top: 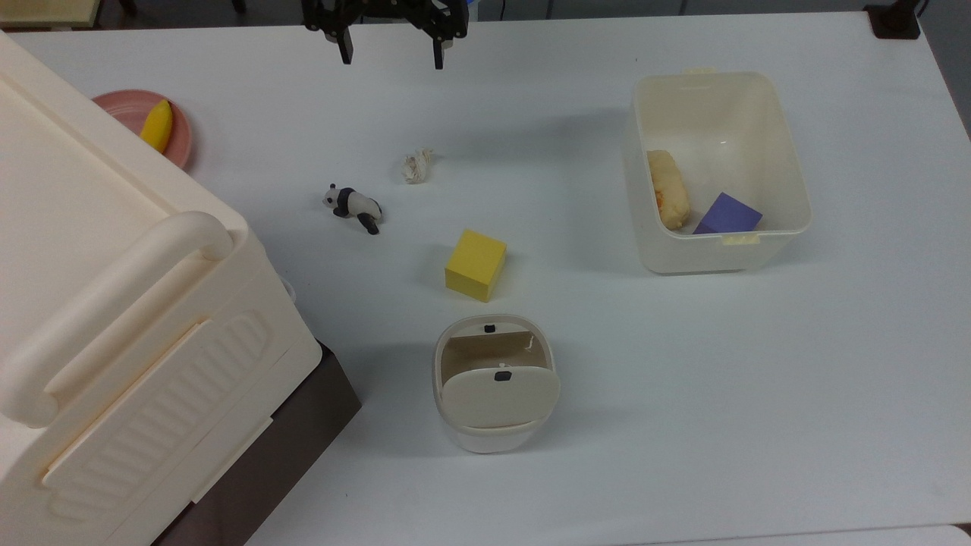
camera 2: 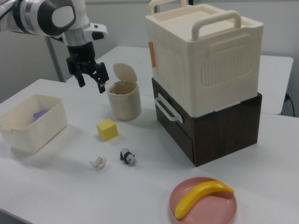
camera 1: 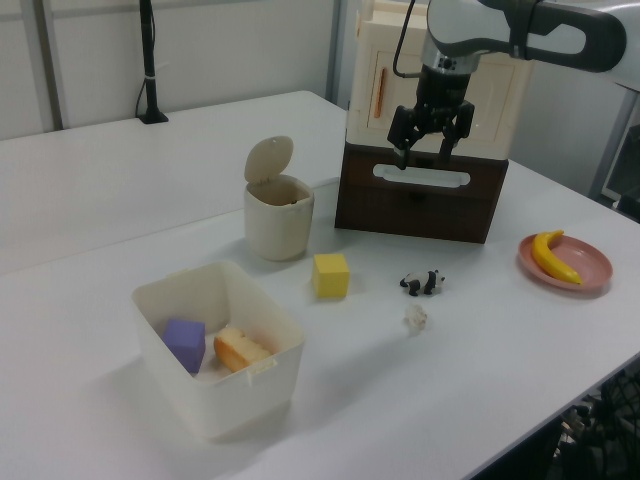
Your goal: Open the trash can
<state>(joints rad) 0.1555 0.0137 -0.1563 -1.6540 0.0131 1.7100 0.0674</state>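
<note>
We saw a white table point(top: 683, 425) carrying the trash can point(top: 494, 387), lid raised. Around the can lay a yellow cube point(top: 476, 265), a toy panda point(top: 352, 206), a crumpled scrap point(top: 416, 165), a translucent tub point(top: 717, 171), a pink plate point(top: 129, 114) and a stacked box point(top: 129, 318).

Smooth matt plastic trash can point(top: 494, 383); translucent plastic tub point(top: 717, 171) at 2 o'clock; glossy pink plate point(camera 2: 203, 203) showing sheen.

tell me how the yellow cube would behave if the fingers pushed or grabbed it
The yellow cube sits flat on the table, so it would probably slide, not roll. Its matte, foam-like look suggests it is light and may give slightly under a squeeze. The flat parallel sides should suit the open gripper.
</note>
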